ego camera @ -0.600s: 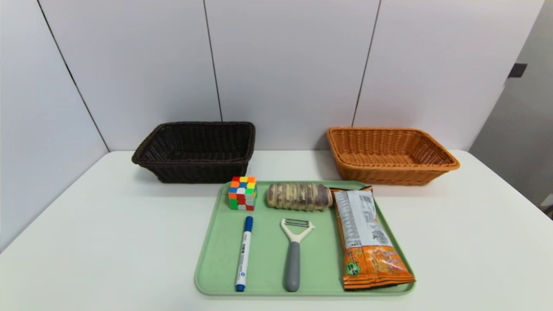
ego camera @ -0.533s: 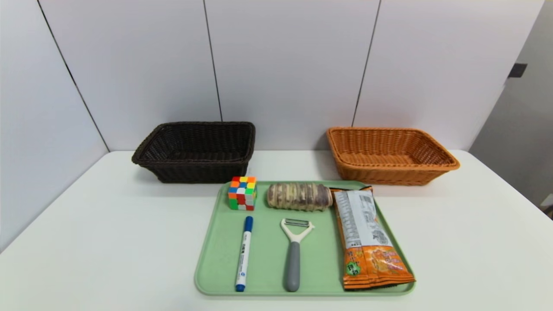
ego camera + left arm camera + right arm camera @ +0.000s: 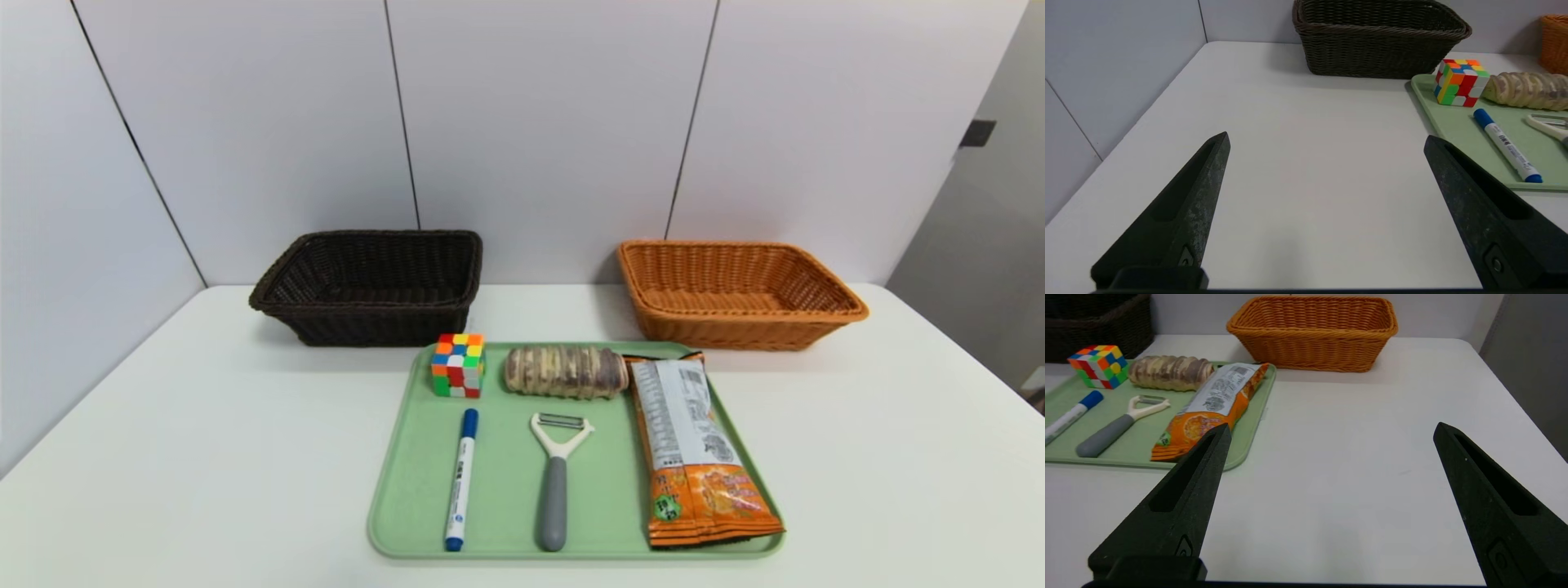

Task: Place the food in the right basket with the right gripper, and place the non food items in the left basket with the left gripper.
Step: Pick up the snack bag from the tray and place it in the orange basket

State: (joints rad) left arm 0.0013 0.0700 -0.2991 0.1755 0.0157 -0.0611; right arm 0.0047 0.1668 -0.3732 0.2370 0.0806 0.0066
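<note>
Head view: five things lie on the green tray [image 3: 408, 490] on the desk [image 3: 204, 457]. Snack bag [image 3: 690, 449] at the right looks light and crinkly; grab its middle. Bread roll [image 3: 566, 371] looks soft, so squeeze gently.

Left wrist view: left pincer [image 3: 1327, 179] is wide apart, holding nothing. Cube [image 3: 1459, 81] is hard; marker [image 3: 1506, 145] may roll.

Right wrist view: right pincer [image 3: 1331, 469] is wide apart too, over bare desk near the tray.
</note>
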